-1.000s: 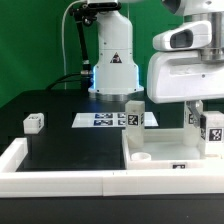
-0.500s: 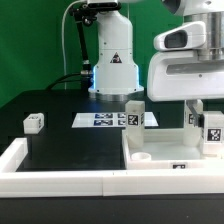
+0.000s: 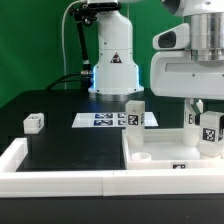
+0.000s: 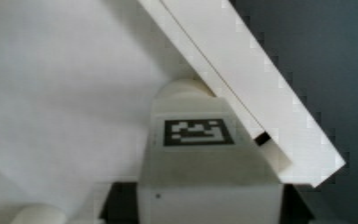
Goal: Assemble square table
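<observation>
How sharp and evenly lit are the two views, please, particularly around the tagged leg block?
Exterior view: evenly lit, fairly sharp, with a blue glow on the arm base; wrist view: the leg block is soft though its tag is legible, and the square table looks washed-out white.

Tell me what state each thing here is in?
held leg: upright at the tabletop's edge, gripped.
standing leg: upright on the tabletop, free.
loose leg: alone on the black table, untouched.
tabletop: lying flat.
gripper: shut on the held leg.
</observation>
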`<action>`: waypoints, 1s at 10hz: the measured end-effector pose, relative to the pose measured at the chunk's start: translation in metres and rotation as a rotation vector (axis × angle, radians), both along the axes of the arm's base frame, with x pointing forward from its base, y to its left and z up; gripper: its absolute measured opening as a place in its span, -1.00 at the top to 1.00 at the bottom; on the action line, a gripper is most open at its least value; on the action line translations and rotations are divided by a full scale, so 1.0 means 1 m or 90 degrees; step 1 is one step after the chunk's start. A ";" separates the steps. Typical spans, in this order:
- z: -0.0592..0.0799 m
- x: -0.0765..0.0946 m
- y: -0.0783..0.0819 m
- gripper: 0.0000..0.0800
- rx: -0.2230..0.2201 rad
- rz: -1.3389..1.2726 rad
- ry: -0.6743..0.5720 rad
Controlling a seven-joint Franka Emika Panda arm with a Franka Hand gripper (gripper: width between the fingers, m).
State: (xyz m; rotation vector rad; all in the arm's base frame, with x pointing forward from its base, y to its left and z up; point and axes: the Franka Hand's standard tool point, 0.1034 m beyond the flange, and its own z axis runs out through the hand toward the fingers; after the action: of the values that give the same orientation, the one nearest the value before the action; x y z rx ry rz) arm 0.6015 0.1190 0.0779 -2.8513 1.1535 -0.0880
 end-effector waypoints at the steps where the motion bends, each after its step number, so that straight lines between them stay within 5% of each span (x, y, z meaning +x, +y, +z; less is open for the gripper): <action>1: 0.000 0.000 -0.001 0.27 0.008 -0.070 0.003; 6: 0.000 0.000 -0.002 0.27 0.021 -0.199 0.009; 9: 0.000 0.001 -0.003 -0.54 0.017 -0.142 0.006; 10: 0.000 0.001 -0.002 -0.54 0.012 -0.083 0.003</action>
State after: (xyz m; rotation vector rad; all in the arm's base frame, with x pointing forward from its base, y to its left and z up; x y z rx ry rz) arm 0.6022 0.1170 0.0779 -2.7587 1.3336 -0.0760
